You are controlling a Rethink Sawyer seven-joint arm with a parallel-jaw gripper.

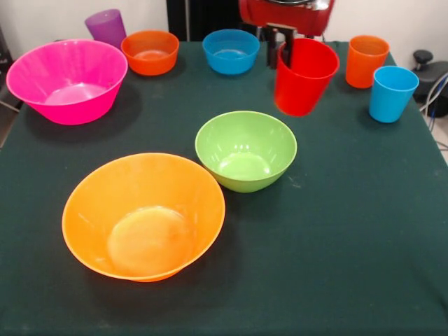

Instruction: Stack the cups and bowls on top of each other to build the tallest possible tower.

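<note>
Five bowls sit open side up on the dark green surface (364, 231), none stacked. Nearest the camera is the large yellow-orange bowl (143, 215); just beyond it, to the right, is the lime green bowl (246, 150), close to it though contact cannot be judged. At the far left stands the large pink bowl (67, 80). Along the far edge are the small orange bowl (150, 52) and the small blue bowl (231, 51), a little apart from each other.

Behind the pink bowl a purple cup (106, 27) stands with its open end up. At the far right an orange cup (367, 61) and a light blue cup (391, 93) stand upright, near one another.

From the top edge the red arm comes down, and its gripper (280, 45) is closed on the rim of the red cup (304, 75), one dark finger (286, 49) reaching inside the cup's mouth. That cup hangs tilted, clear of the surface, beyond and to the right of the green bowl.
</note>
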